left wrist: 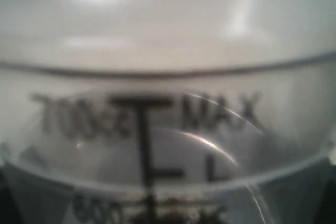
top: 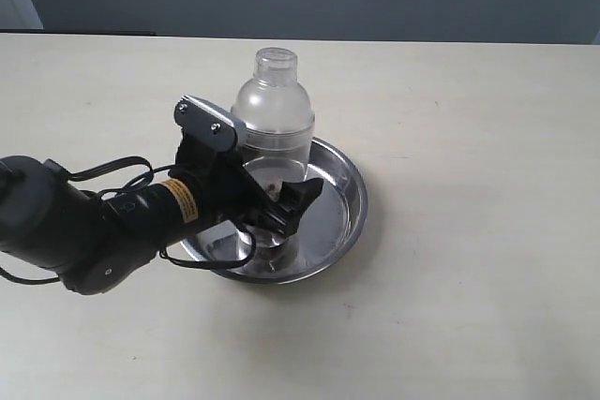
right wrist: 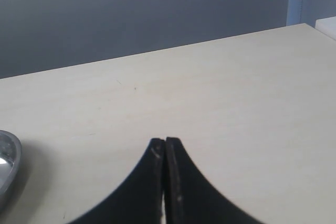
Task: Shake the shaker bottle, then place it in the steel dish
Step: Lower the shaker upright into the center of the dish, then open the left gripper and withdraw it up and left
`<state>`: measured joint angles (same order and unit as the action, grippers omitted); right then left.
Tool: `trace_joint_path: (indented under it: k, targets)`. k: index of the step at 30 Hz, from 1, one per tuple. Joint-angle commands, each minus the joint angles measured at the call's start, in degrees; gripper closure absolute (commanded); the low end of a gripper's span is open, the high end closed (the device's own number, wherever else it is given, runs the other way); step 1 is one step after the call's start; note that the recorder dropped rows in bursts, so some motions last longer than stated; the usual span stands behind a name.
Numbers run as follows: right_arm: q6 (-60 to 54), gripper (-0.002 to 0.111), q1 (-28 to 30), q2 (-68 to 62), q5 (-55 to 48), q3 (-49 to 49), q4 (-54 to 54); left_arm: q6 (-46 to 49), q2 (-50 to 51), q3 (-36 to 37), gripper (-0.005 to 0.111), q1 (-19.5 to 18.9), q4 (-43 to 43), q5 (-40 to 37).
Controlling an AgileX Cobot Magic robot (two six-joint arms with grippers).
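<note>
The shaker bottle (top: 274, 110) stands upright inside the steel dish (top: 352, 196), its small cap on top. My left gripper (top: 284, 190) reaches in from the left at the bottle's lower body. One black finger (top: 302, 200) lies across the near side of the bottle and the other is hidden behind it. The hold looks shut on the bottle. In the left wrist view the frosted wall of the shaker bottle (left wrist: 168, 51) fills the frame, with printed volume marks and brown grains low down. My right gripper (right wrist: 165, 141) is shut and empty above bare table.
The pale wooden table (top: 469, 306) surrounds the dish on all sides. An edge of the steel dish (right wrist: 6, 163) shows at the side of the right wrist view. A grey wall runs behind the table.
</note>
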<state>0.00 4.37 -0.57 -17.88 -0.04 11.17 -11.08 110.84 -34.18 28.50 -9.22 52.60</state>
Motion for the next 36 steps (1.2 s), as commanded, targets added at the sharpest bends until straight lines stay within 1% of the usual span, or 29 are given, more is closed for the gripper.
trace_joint_path:
  k: [1, 5, 9, 14, 20, 36]
  targets:
    - [0.0, 0.109, 0.2, 0.3, 0.4, 0.0, -0.1, -0.4, -0.4, 0.1, 0.010, -0.3, -1.1, 0.1]
    - [0.0, 0.109, 0.2, 0.3, 0.4, 0.0, -0.1, -0.4, -1.0, 0.6, 0.010, -0.3, -1.6, 0.1]
    - [0.0, 0.109, 0.2, 0.3, 0.4, 0.0, -0.1, -0.4, -3.0, 2.2, 0.010, -0.3, 0.8, 0.4]
    - [0.0, 0.109, 0.2, 0.3, 0.4, 0.0, -0.1, -0.9, -3.3, 2.5, 0.010, -0.3, 0.6, 0.0]
    - [0.0, 0.109, 0.2, 0.3, 0.4, 0.0, -0.1, -2.0, -4.9, 4.0, 0.010, -0.3, 0.1, 2.0]
    - [0.0, 0.109, 0.2, 0.3, 0.4, 0.0, -0.1, -1.6, -14.8, 4.1, 0.010, -0.3, 0.8, -4.3]
